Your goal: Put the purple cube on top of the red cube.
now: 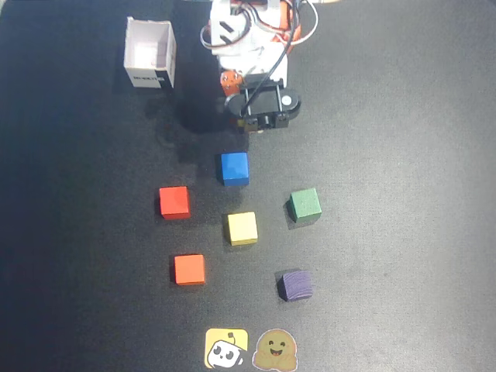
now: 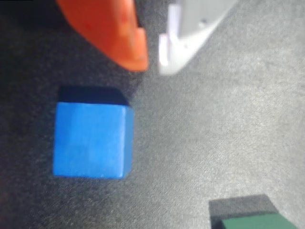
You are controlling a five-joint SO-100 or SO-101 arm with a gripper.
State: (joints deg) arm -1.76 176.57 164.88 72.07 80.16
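The purple cube (image 1: 296, 285) sits on the dark mat at the lower right of the overhead view. The red cube (image 1: 174, 202) lies at the left, well apart from it. My gripper (image 1: 231, 87) hangs near the arm's base at the top, far from both cubes. In the wrist view the gripper (image 2: 152, 64) shows an orange finger (image 2: 114, 33) and a white finger (image 2: 190, 33) with their tips almost together and nothing between them. Neither the purple cube nor the red cube appears in the wrist view.
A blue cube (image 1: 234, 168) (image 2: 90, 140) lies just below the gripper. A green cube (image 1: 304, 205) (image 2: 255, 222), a yellow cube (image 1: 242, 228) and an orange-red cube (image 1: 189, 269) surround the middle. A white open box (image 1: 150, 53) stands at the top left. Two stickers (image 1: 248, 349) lie at the bottom edge.
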